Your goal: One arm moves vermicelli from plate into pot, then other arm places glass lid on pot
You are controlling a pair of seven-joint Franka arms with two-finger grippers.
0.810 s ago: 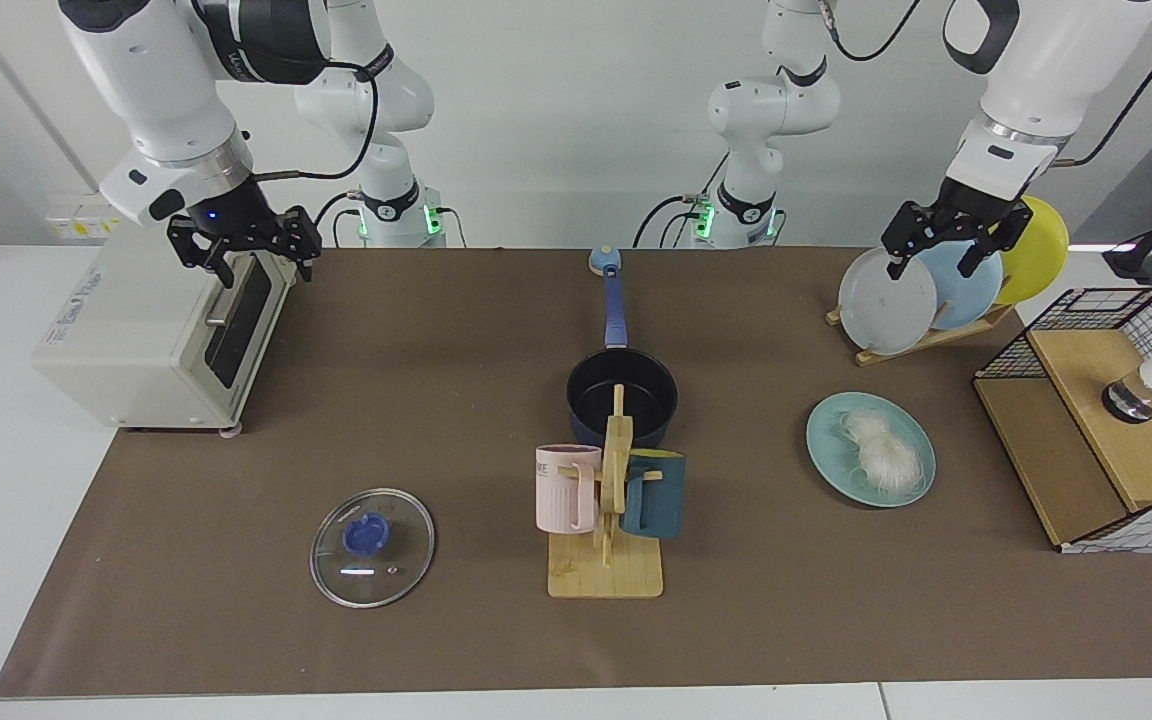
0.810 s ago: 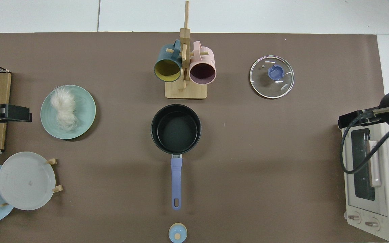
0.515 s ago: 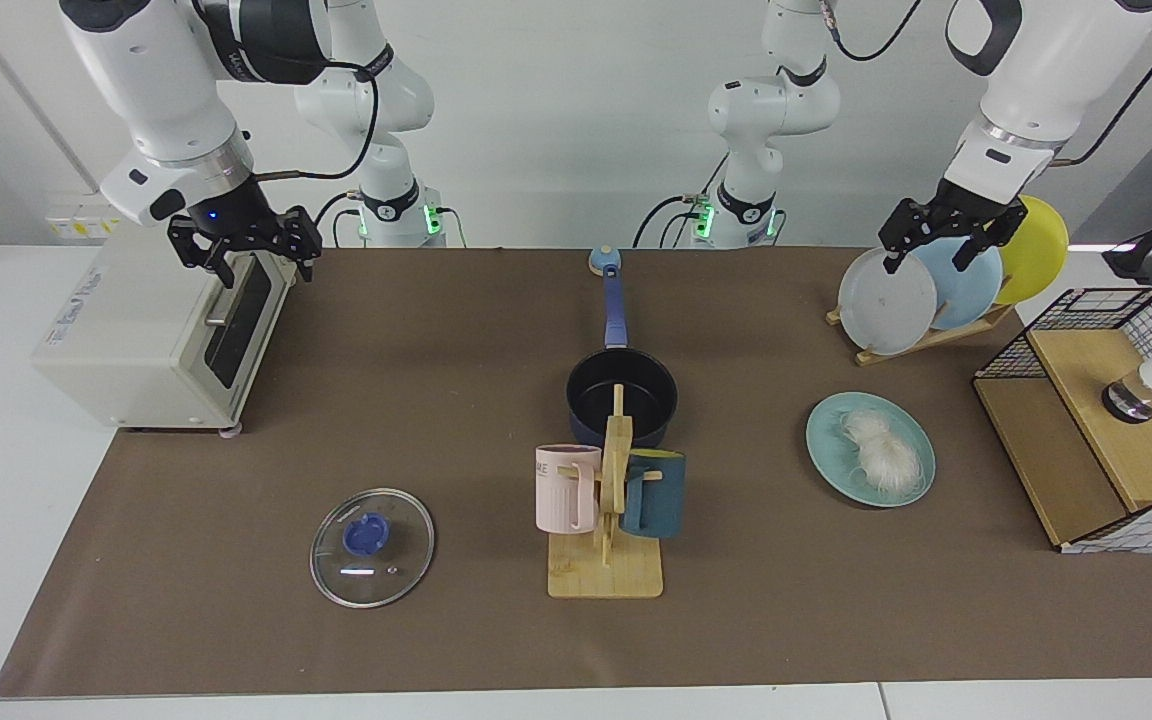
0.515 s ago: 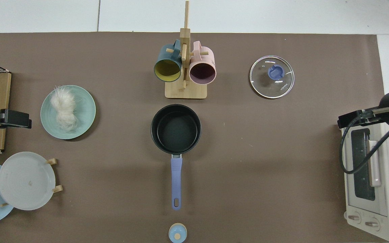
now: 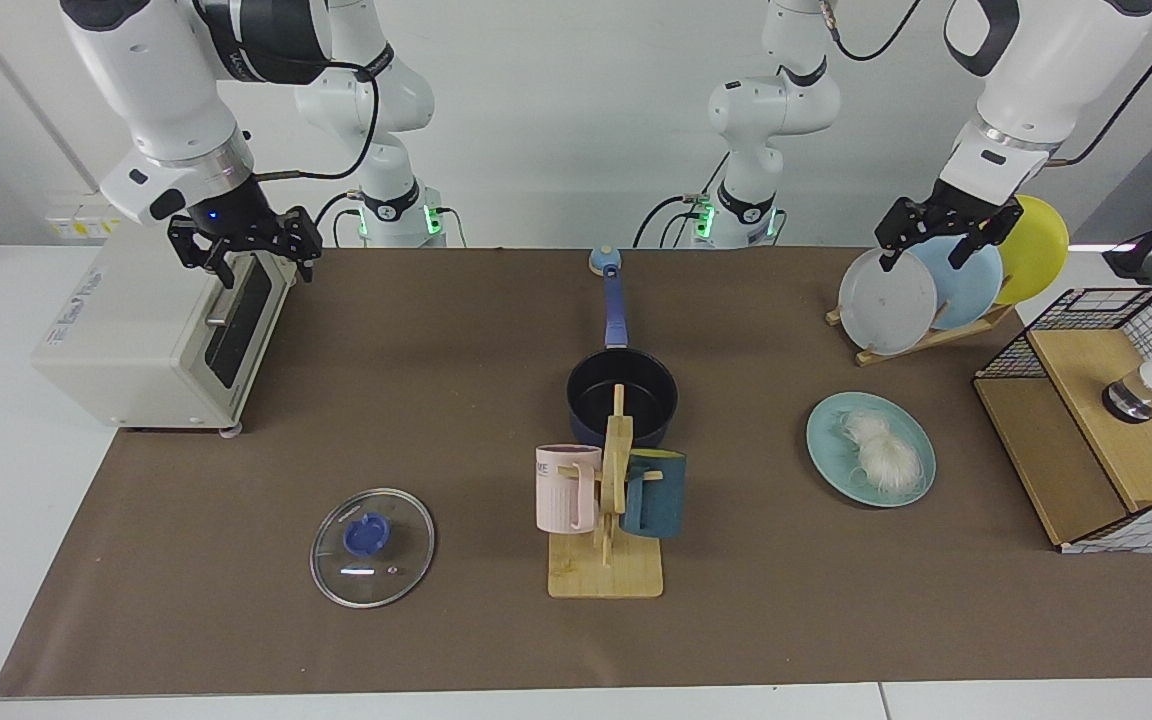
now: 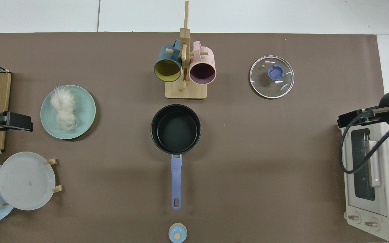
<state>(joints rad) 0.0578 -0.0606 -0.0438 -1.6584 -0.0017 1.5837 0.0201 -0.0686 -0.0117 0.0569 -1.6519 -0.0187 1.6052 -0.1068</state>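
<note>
The left gripper [image 5: 946, 238] hangs open and empty high above the plate [image 5: 826, 450] with its vermicelli [image 5: 881, 455]. The right gripper [image 5: 241, 245], open and empty, waits above the toaster oven [image 5: 156, 330]. The pot [image 5: 622, 395] sits centrally, uncovered to receive the vermicelli. The glass lid [image 5: 372, 547] lies near-left, knob up for grasping; its printed lettering cannot be read.

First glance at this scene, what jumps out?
The white vermicelli heaped on the teal plate, with the left claw open high above it. Mid-table, the empty pot sits just behind the mug stand. The glass lid lies flat near the front edge; the right claw waits, open, over the toaster oven.
</note>
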